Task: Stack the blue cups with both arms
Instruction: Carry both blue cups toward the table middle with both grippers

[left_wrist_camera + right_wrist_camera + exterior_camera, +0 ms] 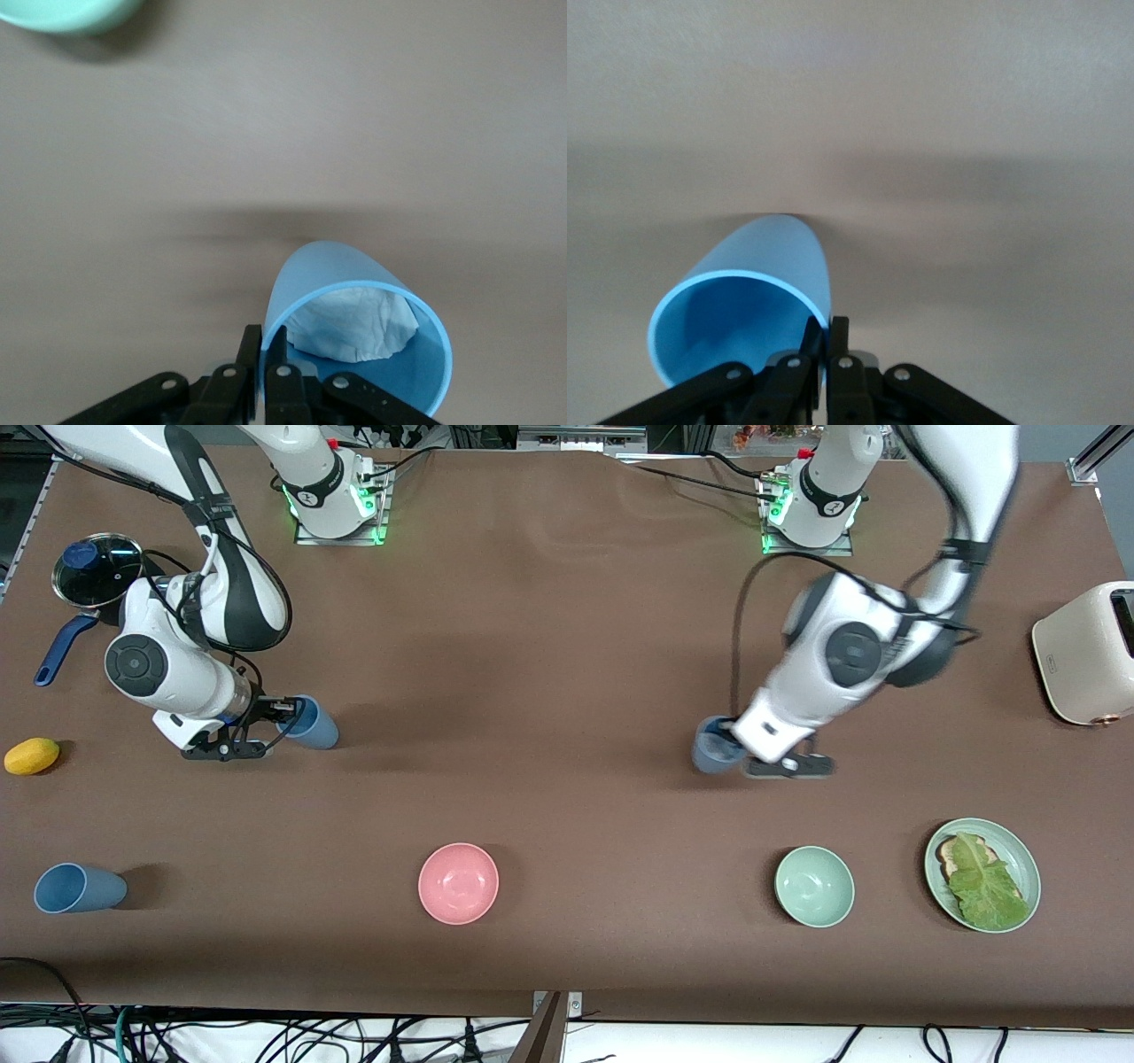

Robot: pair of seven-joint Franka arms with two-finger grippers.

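Note:
My right gripper [285,714] is shut on the rim of a blue cup [312,724], one finger inside and one outside, low at the table toward the right arm's end. In the right wrist view the right gripper [827,332] pinches that cup's [757,257] rim. My left gripper [732,735] is shut on the rim of a greyer blue cup [714,747] toward the left arm's end. In the left wrist view the left gripper [264,341] pinches that cup [337,274], which holds crumpled paper [354,323]. A third blue cup [78,887] stands upright, nearer the camera than the right gripper's cup.
A pink bowl [458,883], a pale green bowl [814,886] and a green plate [1019,850] with toast and lettuce sit nearer the camera. A toaster [1085,651] stands at the left arm's end. A lidded pot [97,571] and a yellow fruit [32,755] are at the right arm's end.

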